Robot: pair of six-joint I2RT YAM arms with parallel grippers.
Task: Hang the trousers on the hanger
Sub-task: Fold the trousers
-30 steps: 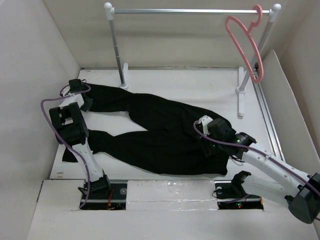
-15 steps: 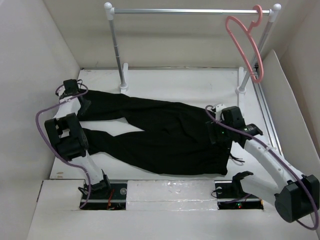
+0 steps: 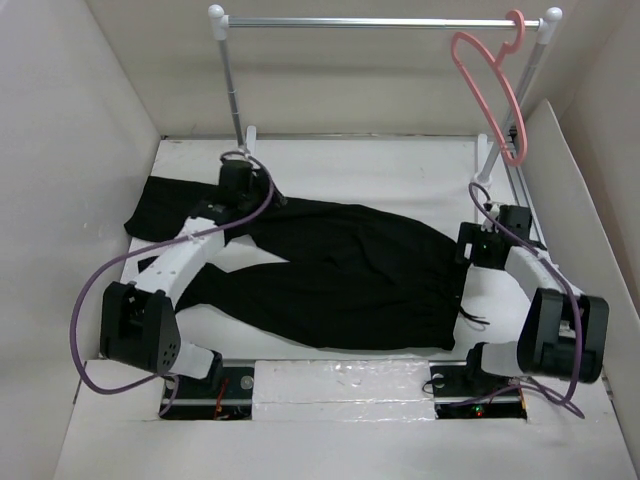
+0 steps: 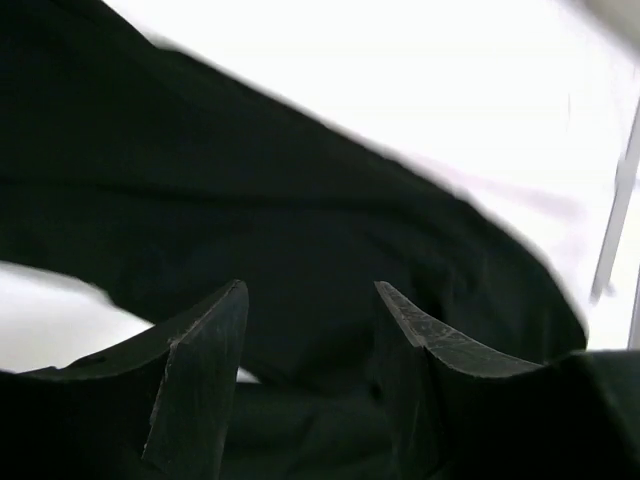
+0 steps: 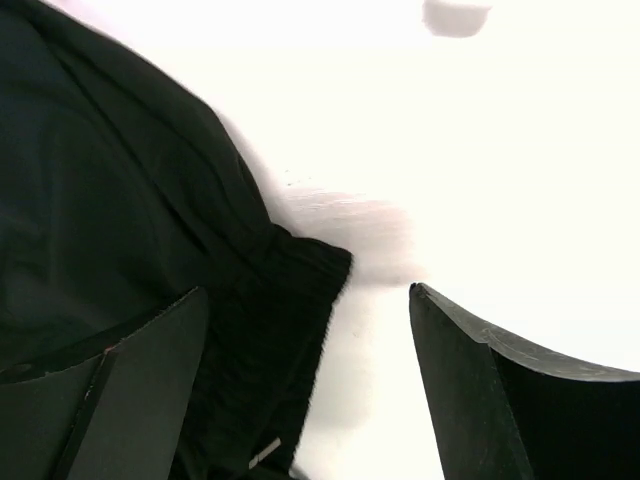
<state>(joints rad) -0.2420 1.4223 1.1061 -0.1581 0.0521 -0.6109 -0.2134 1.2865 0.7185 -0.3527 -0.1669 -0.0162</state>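
Observation:
The black trousers (image 3: 340,275) lie flat on the white table, legs toward the left, waistband at the right. The pink hanger (image 3: 490,85) hangs by its hook from the right end of the silver rail. My left gripper (image 3: 236,180) is open and empty, above the upper leg near the rail's left post; the wrist view shows black cloth (image 4: 250,180) below the fingers. My right gripper (image 3: 478,243) is open and empty, just right of the waistband's far corner (image 5: 310,265), with bare table beyond it.
The silver rail (image 3: 380,22) on white posts spans the back of the table. A white wall (image 3: 570,210) borders the right side, another the left. The drawstring end (image 3: 475,318) trails off the waistband at the right.
My left gripper swung from the far left leg end rightward to the upper leg near the post. My right gripper moved off the waistband to the right and back. The trousers' legs now lie straighter.

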